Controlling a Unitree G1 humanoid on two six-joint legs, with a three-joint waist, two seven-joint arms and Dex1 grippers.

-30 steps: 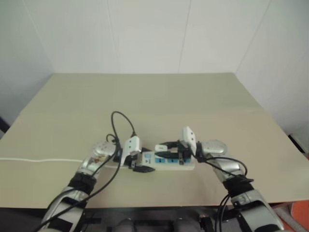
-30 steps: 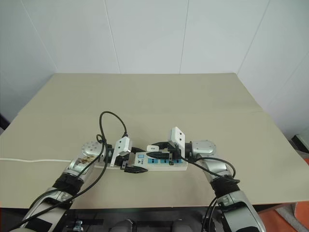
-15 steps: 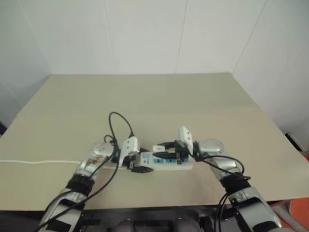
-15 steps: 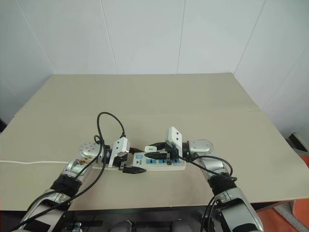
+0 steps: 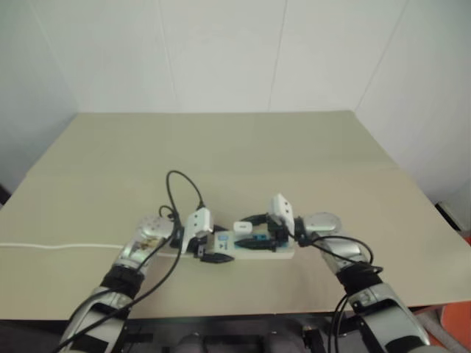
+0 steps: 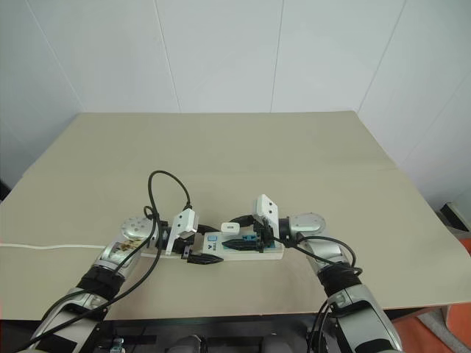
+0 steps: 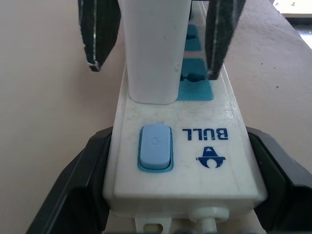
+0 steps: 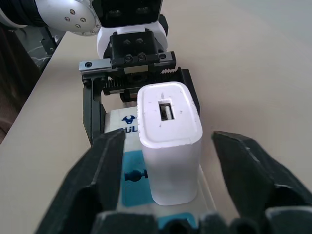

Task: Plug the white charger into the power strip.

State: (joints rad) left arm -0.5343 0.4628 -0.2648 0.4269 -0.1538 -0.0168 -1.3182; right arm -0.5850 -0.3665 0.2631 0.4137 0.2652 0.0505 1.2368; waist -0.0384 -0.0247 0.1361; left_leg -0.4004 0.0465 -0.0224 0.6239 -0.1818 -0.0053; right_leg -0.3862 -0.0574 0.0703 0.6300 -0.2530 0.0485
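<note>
The power strip (image 6: pixel 275 252) lies flat near the table's front edge, with its blue switch (image 7: pixel 155 147) at the left end. My left gripper (image 6: pixel 208 244) is shut on that end, one black finger (image 7: pixel 86 181) pressed against each long side. The white charger (image 6: pixel 230 226) stands upright in the socket beside the switch, its port (image 8: pixel 167 111) facing up. My right gripper (image 6: pixel 232 234) is open around the charger (image 8: pixel 168 146). Its fingers (image 8: pixel 106 171) straddle the block with a gap on both sides and do not touch it.
The strip's thin white cord (image 6: pixel 44 246) runs left along the table (image 6: pixel 243 147) to its edge. A black cable (image 6: pixel 166 184) loops up above my left wrist. White walls meet behind the table's far edge.
My right gripper has opened and let go of the charger, which stays standing in the strip. Both hands have kept their place, and the left grip is unchanged.
</note>
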